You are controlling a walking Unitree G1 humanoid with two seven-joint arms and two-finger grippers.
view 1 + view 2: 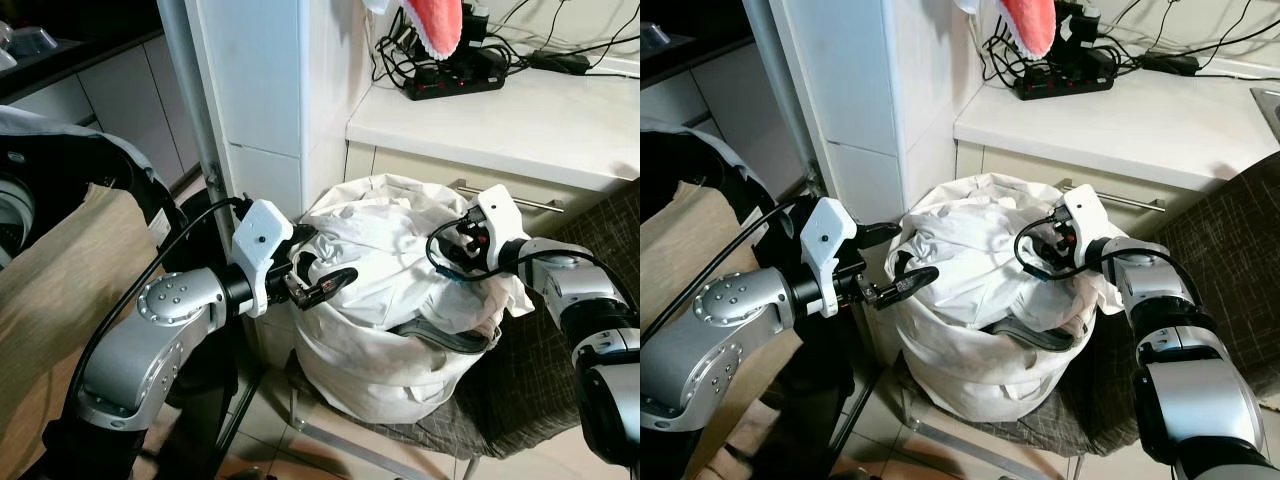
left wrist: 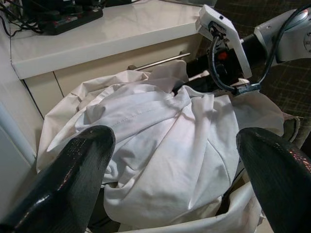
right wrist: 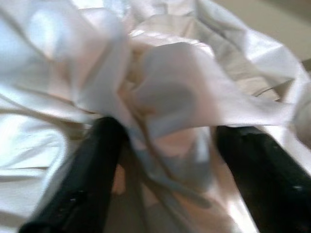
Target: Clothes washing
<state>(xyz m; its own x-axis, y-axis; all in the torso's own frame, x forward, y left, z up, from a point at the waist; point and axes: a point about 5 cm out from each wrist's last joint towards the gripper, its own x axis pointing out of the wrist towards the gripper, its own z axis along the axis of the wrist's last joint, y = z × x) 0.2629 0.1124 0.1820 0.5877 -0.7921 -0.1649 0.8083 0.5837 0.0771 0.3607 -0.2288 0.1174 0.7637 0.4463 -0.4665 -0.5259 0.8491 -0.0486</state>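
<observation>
Right wrist view puts your right gripper (image 3: 165, 160) deep in the white clothes (image 1: 375, 260), fingers spread with a bunched fold between them, not yet pinched. Your left gripper (image 1: 320, 285) hovers open at the near side of the pile, holding nothing. Those clothes heap above the rim of the white laundry bag (image 1: 380, 375), which sits on a chair (image 1: 520, 390). Pull now and you may drag the whole tangle, or tip the bag off the chair, since the garments look intertwined.

Count: one laundry bag (image 1: 380, 370), one heap of white clothes (image 1: 380, 260), one power strip (image 1: 455, 78), my two grippers.
</observation>
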